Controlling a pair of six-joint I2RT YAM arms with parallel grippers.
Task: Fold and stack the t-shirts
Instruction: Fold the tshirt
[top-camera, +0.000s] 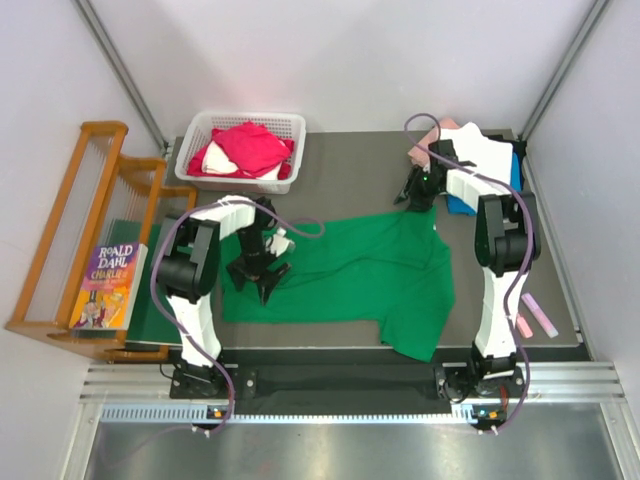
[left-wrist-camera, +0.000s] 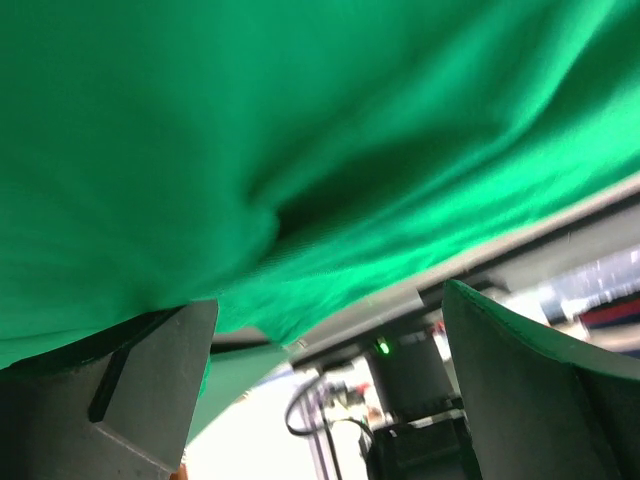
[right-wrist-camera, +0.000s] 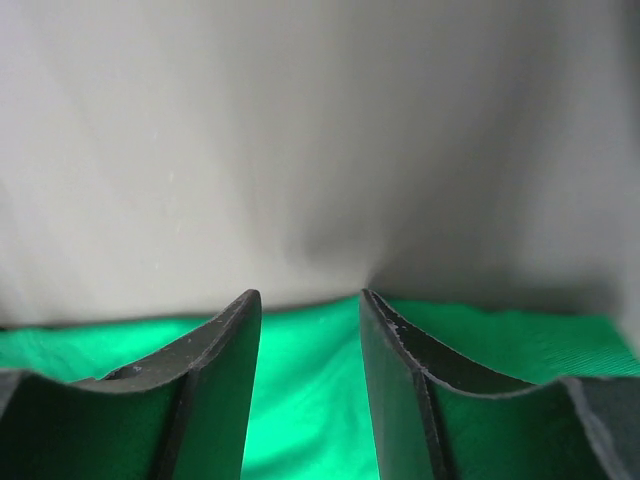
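A bright green t-shirt (top-camera: 350, 275) lies spread across the middle of the dark table, with one part drooping toward the front edge. My left gripper (top-camera: 262, 282) stands over the shirt's left end. In the left wrist view its jaws (left-wrist-camera: 330, 330) are wide apart, and the green cloth (left-wrist-camera: 300, 130) fills the view just beyond the fingertips. My right gripper (top-camera: 416, 195) is at the shirt's far right edge. In the right wrist view its jaws (right-wrist-camera: 307, 300) are apart with green cloth (right-wrist-camera: 305, 400) lying between and below them. Red and white t-shirts (top-camera: 245, 148) fill a basket. Pink, white and blue t-shirts (top-camera: 482, 150) are piled at the back right.
The white basket (top-camera: 296, 125) stands at the back left. A wooden rack (top-camera: 75, 230) with a Roald Dahl book (top-camera: 108, 285) and a darker green mat (top-camera: 150, 305) are at the left. Small pink objects (top-camera: 536, 315) lie at the right edge.
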